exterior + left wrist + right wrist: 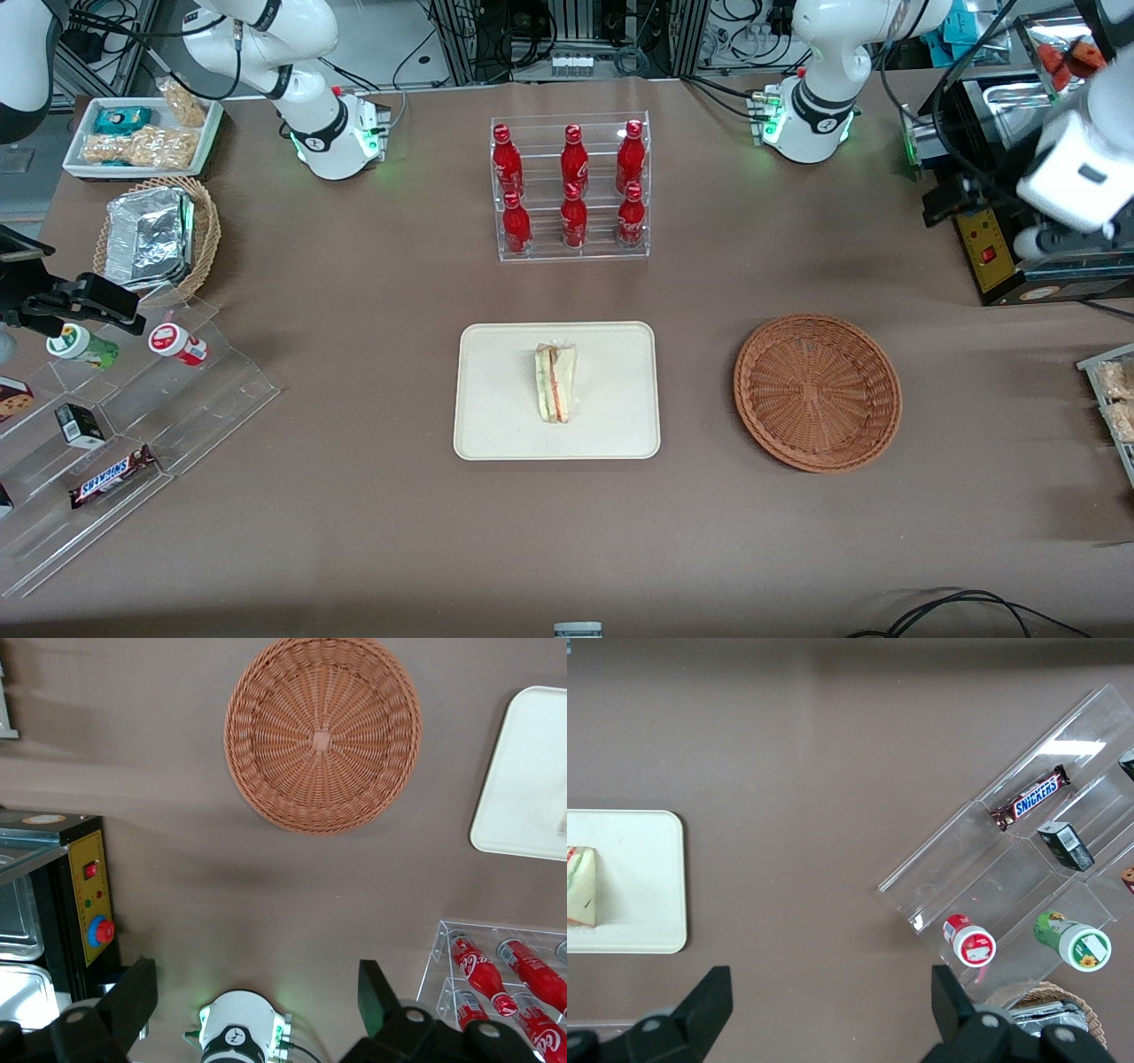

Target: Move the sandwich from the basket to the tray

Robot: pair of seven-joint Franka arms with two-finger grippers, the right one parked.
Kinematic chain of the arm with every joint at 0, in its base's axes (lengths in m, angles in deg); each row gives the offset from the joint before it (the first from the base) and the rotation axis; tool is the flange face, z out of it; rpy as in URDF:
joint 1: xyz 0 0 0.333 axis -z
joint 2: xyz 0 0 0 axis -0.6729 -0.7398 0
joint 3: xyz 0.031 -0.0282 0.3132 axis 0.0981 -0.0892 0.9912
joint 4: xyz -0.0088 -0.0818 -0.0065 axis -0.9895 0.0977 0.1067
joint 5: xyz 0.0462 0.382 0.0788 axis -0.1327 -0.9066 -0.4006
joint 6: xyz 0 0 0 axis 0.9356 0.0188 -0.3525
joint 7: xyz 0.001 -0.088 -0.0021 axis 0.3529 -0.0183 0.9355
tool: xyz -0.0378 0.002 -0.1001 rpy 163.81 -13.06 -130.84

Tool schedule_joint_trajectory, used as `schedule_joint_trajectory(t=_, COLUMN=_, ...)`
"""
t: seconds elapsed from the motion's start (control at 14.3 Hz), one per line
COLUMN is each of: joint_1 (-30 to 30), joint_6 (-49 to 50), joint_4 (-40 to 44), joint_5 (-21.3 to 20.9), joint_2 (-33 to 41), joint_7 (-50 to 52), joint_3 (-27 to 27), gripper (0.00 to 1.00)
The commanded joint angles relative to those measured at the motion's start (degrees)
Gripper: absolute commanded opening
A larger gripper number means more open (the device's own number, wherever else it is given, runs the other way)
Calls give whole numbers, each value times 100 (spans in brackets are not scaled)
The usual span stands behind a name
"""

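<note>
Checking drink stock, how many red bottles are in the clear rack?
6: three on the upper step, three on the lower step. None look hidden. The open tool is high above the table near the basket.

We are in a robotics lab: two white robot arms point(310, 115) bolted to a brown-covered table point(354, 496), cable bundles and metal racks point(567, 35) along its back edge, and shop goods staged in a clear bottle rack point(571, 190).

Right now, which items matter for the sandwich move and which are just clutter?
Job:
wrapped triangular sandwich, lying on the tray
flat cream rectangular tray
round reddish-brown wicker basket, empty
left claw, open, raised above the table near the basket

Clutter:
red bottles in clear rack
Snickers bar
foil container
</note>
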Motion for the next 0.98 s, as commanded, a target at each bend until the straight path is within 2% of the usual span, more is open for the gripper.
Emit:
schedule_joint_trajectory(t=0.0, joint_1=87, joint_6=-131, joint_4=-530, joint_5=-94, joint_2=451, joint_7=-14, joint_3=87, gripper=100)
schedule_joint_trajectory(t=0.14, joint_1=17, joint_6=211, joint_4=-477, joint_5=-15, joint_2=381, joint_7=-31, joint_3=78, gripper=100)
schedule_joint_trajectory(t=0.91, joint_1=25, joint_6=142, joint_4=182, joint_5=-6, joint_2=64, joint_7=-49, joint_3=69, gripper=100)
